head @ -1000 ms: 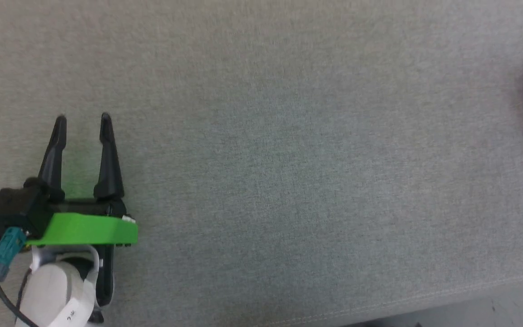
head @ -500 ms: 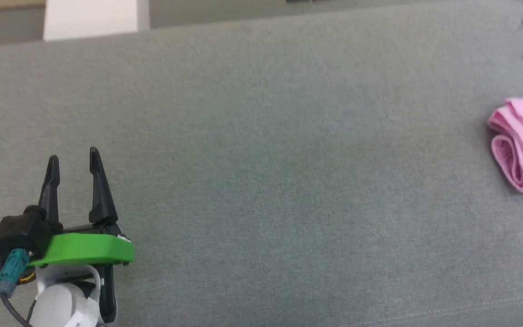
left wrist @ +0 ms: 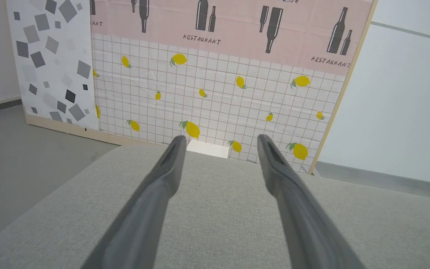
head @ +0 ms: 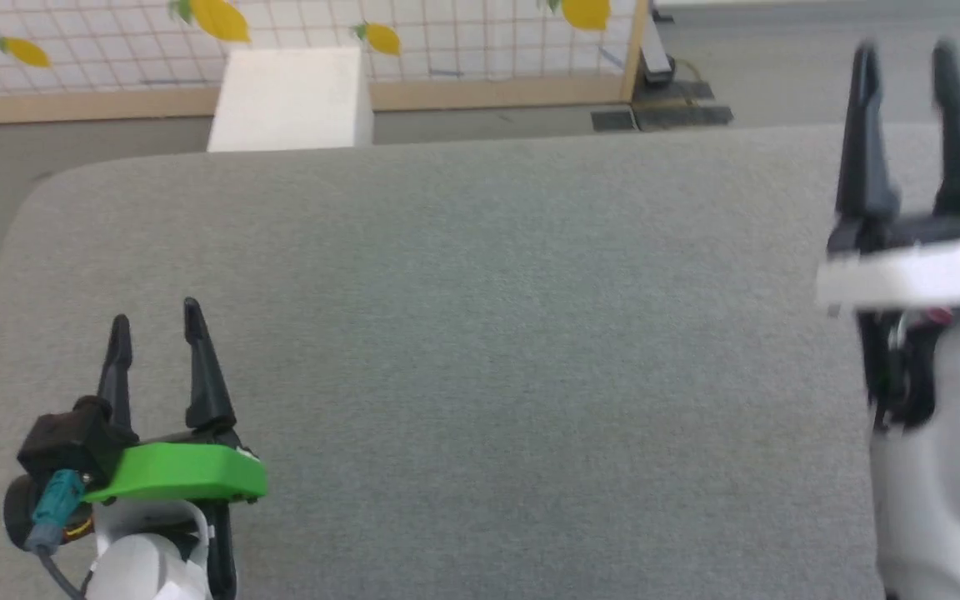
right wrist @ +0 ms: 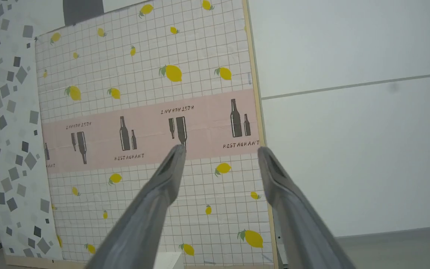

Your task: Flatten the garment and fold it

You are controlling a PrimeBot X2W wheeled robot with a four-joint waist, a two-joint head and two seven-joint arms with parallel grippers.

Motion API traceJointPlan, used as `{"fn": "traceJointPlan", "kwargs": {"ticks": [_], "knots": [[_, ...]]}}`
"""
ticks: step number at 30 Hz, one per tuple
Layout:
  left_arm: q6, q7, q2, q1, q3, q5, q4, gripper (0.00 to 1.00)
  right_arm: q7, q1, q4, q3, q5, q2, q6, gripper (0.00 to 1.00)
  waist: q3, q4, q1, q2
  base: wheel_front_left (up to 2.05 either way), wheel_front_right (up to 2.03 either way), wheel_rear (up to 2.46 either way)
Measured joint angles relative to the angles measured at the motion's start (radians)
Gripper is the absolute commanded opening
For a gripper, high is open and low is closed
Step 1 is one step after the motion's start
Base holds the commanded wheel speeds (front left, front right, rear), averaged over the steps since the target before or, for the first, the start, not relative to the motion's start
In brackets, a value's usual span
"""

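Hovering | left pincer (head: 155, 312) spread, empty | right pincer (head: 903, 50) spread, empty | right wrist view: lemon panel (right wrist: 144, 56)

Head view looks down over grey cushion (head: 480, 333) toward lemon-print panel (head: 447, 33); left wrist view low over cushion, behind left gripper (left wrist: 220, 137), facing panel; right wrist view higher, same panel plus white wall (right wrist: 349, 112).

A wide open stretch of the grey cloth table (head: 480, 333) runs between the left claw (head: 155, 312) and the right claw (head: 903, 48), well apart, while a white box (head: 288, 100) and a lemon-print panel (head: 447, 42) stand beyond its far edge.
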Motion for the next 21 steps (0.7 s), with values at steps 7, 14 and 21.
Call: {"fn": "traceJointPlan", "kwargs": {"ticks": [7, 14, 21], "knots": [[-0.002, -0.009, -0.007, 0.005, -0.045, 0.011, 0.050, 1.00, -0.030, 0.209, -0.006, 0.017, 0.032, 0.003, 0.000, 1.00, -0.028, 0.033, 0.0000, 0.0000, 0.00, 0.00, 0.00], [-0.048, -0.013, -0.007, 0.018, -0.084, 0.011, 0.114, 1.00, -0.034, 0.348, -0.004, 0.053, 0.041, 0.003, 0.000, 1.00, -0.026, 0.037, 0.0000, 0.0000, 0.00, 0.00, 0.00], [-0.074, -0.030, -0.009, 0.031, -0.098, 0.002, 0.170, 1.00, -0.035, 0.423, -0.016, 0.072, 0.009, 0.004, 0.000, 1.00, -0.028, 0.042, 0.0000, 0.0000, 0.00, 0.00, 0.00]]}}
